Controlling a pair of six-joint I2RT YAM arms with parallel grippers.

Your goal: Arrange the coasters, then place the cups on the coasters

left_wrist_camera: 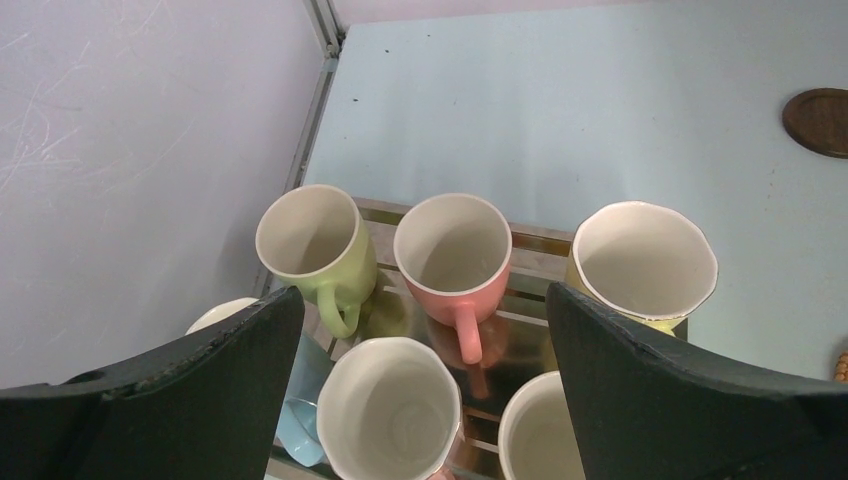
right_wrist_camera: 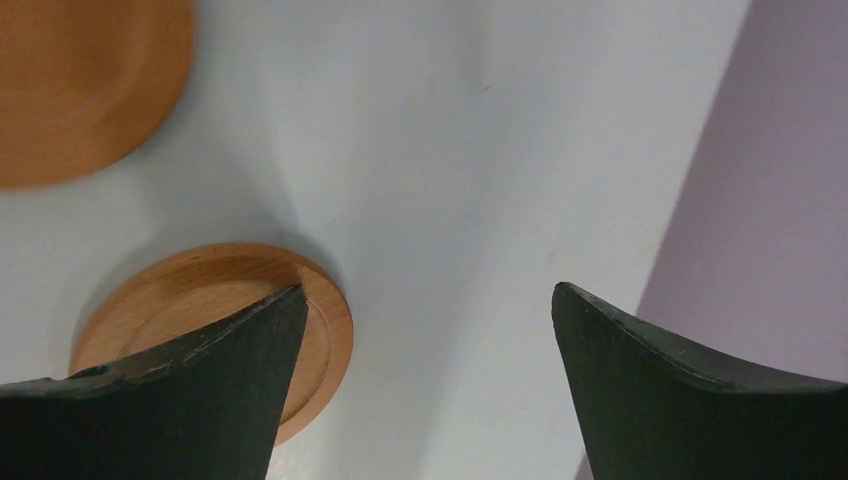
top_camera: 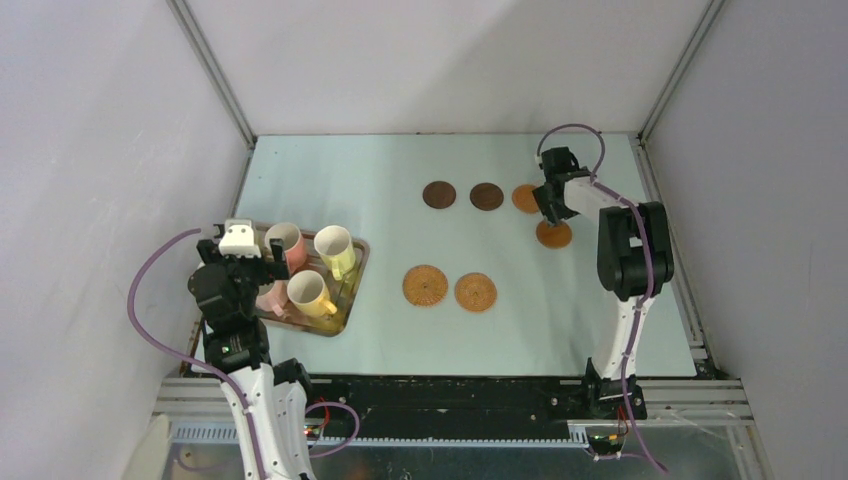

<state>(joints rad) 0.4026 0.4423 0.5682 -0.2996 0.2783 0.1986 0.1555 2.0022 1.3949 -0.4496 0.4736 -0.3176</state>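
Six coasters lie on the table: two dark brown ones [top_camera: 438, 194] [top_camera: 487, 196], two orange-brown ones [top_camera: 524, 198] [top_camera: 553, 235] and two woven tan ones [top_camera: 425, 285] [top_camera: 475, 292]. My right gripper [top_camera: 548, 212] [right_wrist_camera: 428, 290] hangs open and empty between the orange-brown pair. Its left finger overlaps the nearer orange-brown coaster [right_wrist_camera: 322, 330]. The cups stand together on a metal tray [top_camera: 357, 278]. My left gripper [top_camera: 258, 270] [left_wrist_camera: 422, 292] is open above them, holding nothing. Below it are a light green cup [left_wrist_camera: 318, 245], a salmon cup [left_wrist_camera: 455, 260], a pale yellow-green cup [left_wrist_camera: 645, 262], a pale pink cup [left_wrist_camera: 390, 420], a yellow cup [left_wrist_camera: 540, 435] and a blue cup [left_wrist_camera: 300, 400].
The tray [left_wrist_camera: 520, 300] sits at the table's left edge, close to the left wall. White enclosure walls and metal frame posts border the table on the left, back and right. One dark brown coaster [left_wrist_camera: 820, 120] shows at the far right of the left wrist view.
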